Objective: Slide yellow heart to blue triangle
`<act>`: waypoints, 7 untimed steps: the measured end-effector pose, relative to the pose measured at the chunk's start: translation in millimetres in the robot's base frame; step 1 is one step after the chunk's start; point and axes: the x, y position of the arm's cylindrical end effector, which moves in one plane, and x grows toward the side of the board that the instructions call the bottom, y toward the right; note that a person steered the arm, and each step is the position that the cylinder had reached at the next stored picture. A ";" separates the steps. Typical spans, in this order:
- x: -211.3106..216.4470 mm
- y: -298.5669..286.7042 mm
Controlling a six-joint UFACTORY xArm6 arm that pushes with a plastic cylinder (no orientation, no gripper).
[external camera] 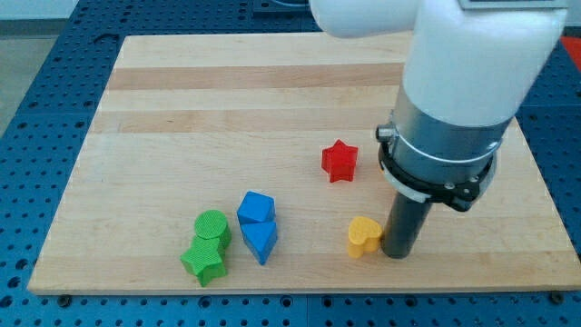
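Yellow heart point(364, 237): light, rigid, slides easily; likely to rotate if pushed off-centre. My tip point(397, 255), bare rod holding nothing, touches its 3 o'clock side; blue triangle point(260, 241) lies at 9 o'clock.

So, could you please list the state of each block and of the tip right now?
My tip: against yellow heart's right side.
Yellow heart: apart from blue triangle.
Blue triangle: touching blue cube.
Blue cube: untouched by tip.
Red star: alone.
Green cylinder: touching green star.
Green star: near board's bottom edge.

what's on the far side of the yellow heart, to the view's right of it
My tip stands right against the yellow heart on that side, rod upright on the wooden board. The heart's right edge is in plain view, touching the rod.
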 end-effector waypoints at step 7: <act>-10.9 -44.2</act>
